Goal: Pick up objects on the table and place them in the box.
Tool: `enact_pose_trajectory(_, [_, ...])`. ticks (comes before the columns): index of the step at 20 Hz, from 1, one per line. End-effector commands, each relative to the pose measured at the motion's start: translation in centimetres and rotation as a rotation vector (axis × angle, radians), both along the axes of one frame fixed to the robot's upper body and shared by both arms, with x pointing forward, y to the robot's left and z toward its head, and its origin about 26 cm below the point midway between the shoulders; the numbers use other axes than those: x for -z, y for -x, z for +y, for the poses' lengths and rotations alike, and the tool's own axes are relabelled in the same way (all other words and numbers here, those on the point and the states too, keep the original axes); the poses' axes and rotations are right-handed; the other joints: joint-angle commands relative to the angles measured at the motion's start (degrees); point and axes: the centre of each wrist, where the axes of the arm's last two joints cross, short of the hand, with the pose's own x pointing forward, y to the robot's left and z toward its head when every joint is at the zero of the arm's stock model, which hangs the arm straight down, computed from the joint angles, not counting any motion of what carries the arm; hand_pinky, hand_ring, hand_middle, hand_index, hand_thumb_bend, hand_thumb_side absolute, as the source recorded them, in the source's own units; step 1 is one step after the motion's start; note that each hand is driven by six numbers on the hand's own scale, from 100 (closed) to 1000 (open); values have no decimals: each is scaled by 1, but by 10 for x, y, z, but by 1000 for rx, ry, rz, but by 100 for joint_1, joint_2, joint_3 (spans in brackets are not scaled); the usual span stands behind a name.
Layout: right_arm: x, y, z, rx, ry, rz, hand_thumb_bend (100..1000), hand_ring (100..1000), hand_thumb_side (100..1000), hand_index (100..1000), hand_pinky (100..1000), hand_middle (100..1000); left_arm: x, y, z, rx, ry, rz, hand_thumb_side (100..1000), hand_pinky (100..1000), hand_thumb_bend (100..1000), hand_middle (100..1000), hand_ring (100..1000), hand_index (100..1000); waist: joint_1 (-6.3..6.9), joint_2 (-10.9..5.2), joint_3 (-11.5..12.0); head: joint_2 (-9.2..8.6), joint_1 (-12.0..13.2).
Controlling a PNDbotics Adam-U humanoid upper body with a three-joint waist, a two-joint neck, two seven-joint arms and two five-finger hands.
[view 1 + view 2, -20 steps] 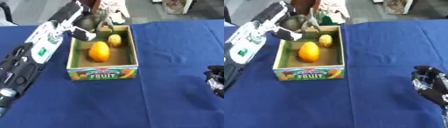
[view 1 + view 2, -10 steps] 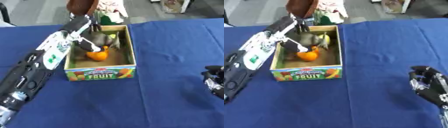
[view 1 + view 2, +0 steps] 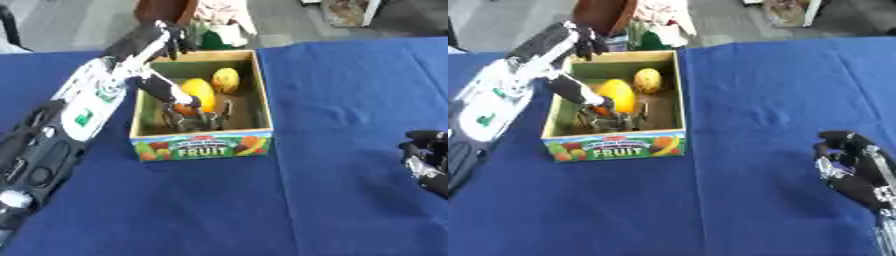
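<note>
A blue cloth with soft creases covers the table point(image 3: 350, 100). On it stands a cardboard box point(image 3: 204, 144) with plain green inner walls and a printed front panel reading FRUIT among pictured fruit. Inside lie two smooth rounded fruits: a larger orange one point(image 3: 619, 95) near the middle and a smaller yellow, lemon-shaped one point(image 3: 225, 79) toward the far right corner, just beside it.

The left arm, white and black plastic with a green mark, comes in from the lower left and bends over the box's left wall. The left hand point(image 3: 194, 113) is above the box and partly open, having just set down a thin dark object with spread legs in front of the orange fruit, gripping nothing. Whether the fingertips touch the box floor cannot be told.

The right hand point(image 3: 852, 171), black with silver joints, hovers at the right above the cloth, well apart from the box, fingers pointing left and loosely bent, holding nothing.
</note>
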Motion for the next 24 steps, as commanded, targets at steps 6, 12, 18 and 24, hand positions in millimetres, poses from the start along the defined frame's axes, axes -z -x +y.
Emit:
enact_pose_trajectory(6, [-10, 1, -16, 38, 14, -32, 100, 697, 154, 717, 558, 521, -24, 23, 14, -27, 106, -66, 204, 516, 777, 519, 495, 669, -78, -107, 209, -67, -174])
enact_pose_trajectory(12, [-12, 2, -25, 72, 12, -42, 100, 697, 153, 717, 558, 521, -13, 53, 35, -94, 349, -115, 201, 499, 762, 511, 487, 662, -111, -86, 459, -74, -294])
enact_pose_trajectory(18, [-10, 2, -22, 60, 16, -36, 100, 697, 153, 717, 558, 521, 7, 83, 51, -112, 478, -154, 201, 499, 762, 511, 487, 662, -100, -115, 385, -41, -195])
enact_pose_trajectory(24, [-12, 3, -23, 74, -5, -45, 100, 697, 154, 717, 558, 521, 60, 98, 72, -223, 734, -105, 211, 481, 753, 496, 472, 649, -141, -148, 495, 269, 26])
